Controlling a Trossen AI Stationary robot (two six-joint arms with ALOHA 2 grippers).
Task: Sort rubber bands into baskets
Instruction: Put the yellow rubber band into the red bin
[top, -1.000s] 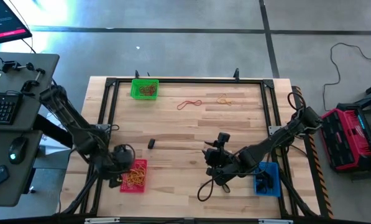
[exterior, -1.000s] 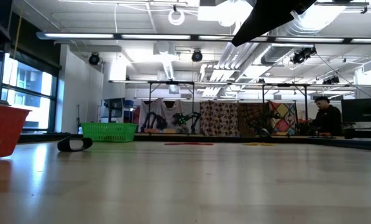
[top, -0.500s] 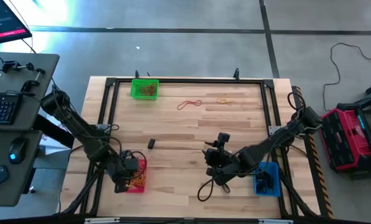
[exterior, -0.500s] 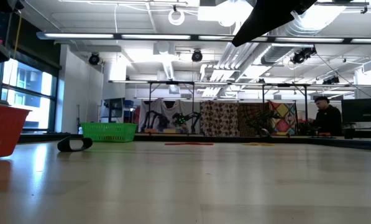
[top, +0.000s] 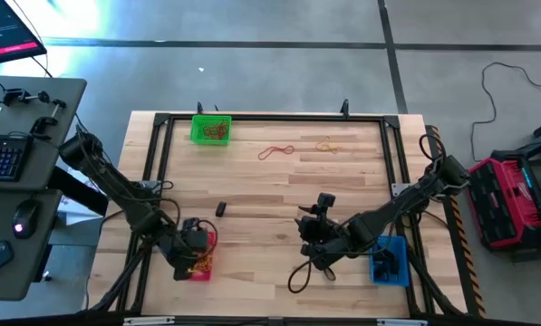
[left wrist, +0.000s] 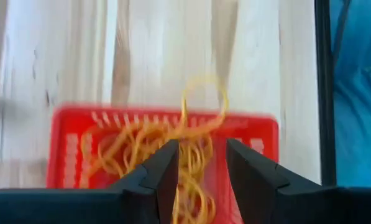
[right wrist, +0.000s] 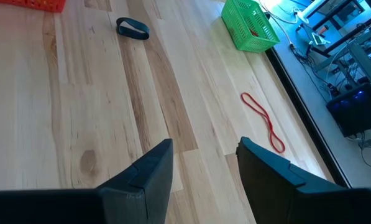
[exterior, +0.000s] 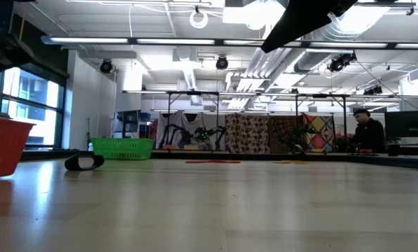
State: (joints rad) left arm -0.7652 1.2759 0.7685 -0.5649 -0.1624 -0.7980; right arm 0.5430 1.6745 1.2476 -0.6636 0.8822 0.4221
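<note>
Hovered left tool (left wrist: 201, 163) over red basket (left wrist: 67, 146), jaws apart, yellow band (left wrist: 201, 109) dropping in; right tool (right wrist: 204, 158) waited, apart; next probably black band (right wrist: 132, 28).

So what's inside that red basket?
The red basket holds a tangle of yellowish rubber bands, one looping over its rim. The left gripper above covers part, so the bottom stays unseen.

Probably a robotics lab: exposed ceiling ducts (exterior: 194, 66), framed test rigs (exterior: 194, 115) and a keyboard desk (top: 21, 163) beside the table.
</note>
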